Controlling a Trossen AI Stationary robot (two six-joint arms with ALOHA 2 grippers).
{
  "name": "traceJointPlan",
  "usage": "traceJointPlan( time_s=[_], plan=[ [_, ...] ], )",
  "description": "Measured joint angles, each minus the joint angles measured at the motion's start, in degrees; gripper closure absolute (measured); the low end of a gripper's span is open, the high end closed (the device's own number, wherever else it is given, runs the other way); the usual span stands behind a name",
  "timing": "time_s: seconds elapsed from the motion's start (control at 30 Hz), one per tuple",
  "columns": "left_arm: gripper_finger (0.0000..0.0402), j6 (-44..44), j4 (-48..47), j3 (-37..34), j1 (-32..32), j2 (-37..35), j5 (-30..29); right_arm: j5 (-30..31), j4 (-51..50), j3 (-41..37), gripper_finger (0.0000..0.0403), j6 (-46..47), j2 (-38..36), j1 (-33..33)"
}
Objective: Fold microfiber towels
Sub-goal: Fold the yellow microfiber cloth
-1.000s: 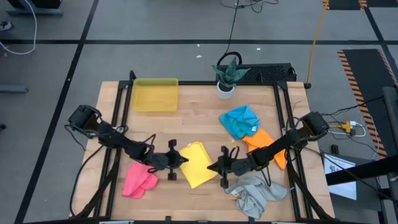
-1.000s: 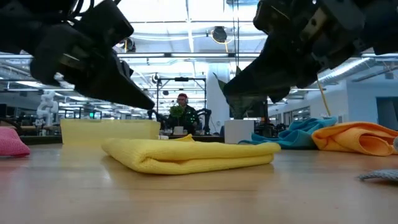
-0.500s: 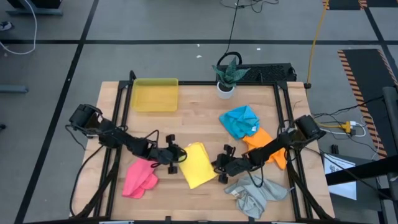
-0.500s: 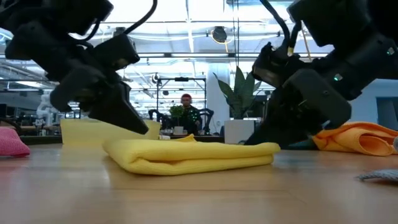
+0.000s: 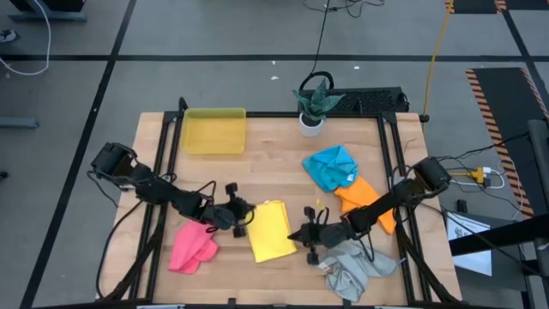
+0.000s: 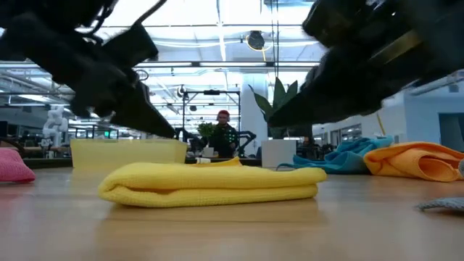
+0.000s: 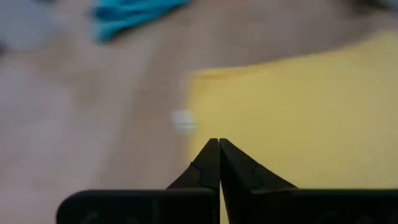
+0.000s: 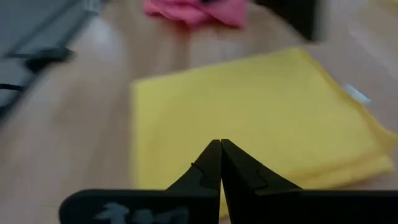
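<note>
A yellow towel [image 5: 272,232], folded into a flat rectangle, lies on the table's near middle; it also shows in the low view [image 6: 210,185]. My left gripper [image 5: 246,215] is shut at the towel's far left corner, its tips over the yellow cloth's edge [image 7: 219,143]. My right gripper [image 5: 298,235] is shut at the towel's right edge, its tips over the cloth [image 8: 221,143]. The pink towel [image 5: 192,248] lies bunched at the near left. The blue towel [image 5: 331,166], orange towel [image 5: 364,199] and grey towel [image 5: 352,268] lie crumpled on the right. My left gripper's shut tips stand over the towel's left edge near its far corner [image 7: 205,118]; I cannot tell whether they touch it. My right gripper's shut tips stand over the towel's right edge [image 8: 186,155]; I cannot tell whether they touch it.
A yellow plastic tray [image 5: 214,130] stands at the far left. A potted plant [image 5: 312,107] stands at the far middle. Bare wood lies between the tray and the blue towel. A person shows in the room behind the table [image 6: 223,130].
Both arms dipped low beside the yellow towel, then rose. My left gripper has gone slightly toward the far edge and my right gripper slightly toward the near edge. The towel has turned a little on the table, and its near end now lies farther left.
</note>
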Motion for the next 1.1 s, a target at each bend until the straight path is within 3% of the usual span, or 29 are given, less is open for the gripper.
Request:
traceJointPlan(
  time_s=[0.1, 0.2, 0.27, 0.37, 0.53, 0.73, 0.83, 1.03, 1.1],
  plan=[
    [0.0389, 0.21, -0.88, -0.05, -0.7, 0.44, 8.23, -0.92, 0.27, -0.07, 0.0403, -0.64, 2.46, -2.32],
    [0.0392, 1.47, -1.21, -0.02, -0.63, 2.18, 8.73, -5.1, 5.53, 0.3, 0.0403, -0.7, 6.08, -5.03],
    [0.0398, 2.64, -1.76, -0.02, -0.3, 3.34, 7.06, -7.34, 6.79, 1.41, 0.0403, -0.72, 8.87, -6.37],
    [0.0395, 3.25, -3.49, -0.06, 0.7, 5.0, 2.35, -5.99, 5.19, 3.26, 0.0403, -0.63, 10.71, -7.12],
    [0.0384, 1.8, -3.46, -0.13, 3.27, 6.27, -13.82, 3.69, 2.54, 3.22, 0.0403, 1.99, 9.75, -5.88],
    [0.0398, 3.46, 1.56, -0.04, 3.77, 5.86, -15.38, 5.98, 3.03, 3.26, 0.0403, 5.28, 6.96, -2.11],
    [0.0392, 5.07, 4.4, -0.02, 2.33, 5.79, -11.88, 5.98, 3.18, 3.21, 0.0403, 3.6, 6.97, -1.02],
    [0.0392, 4.93, 2.27, -0.02, 1.19, 5.81, 9.33, 0.09, 2.54, 3.21, 0.0403, 4.96, 7.19, -1.67],
    [0.0398, 3.67, 1.28, -0.02, 1.36, 6.39, 11.17, -1.43, 1.35, 3.23, 0.0403, 4.96, 7.18, -1.7]
  ],
)
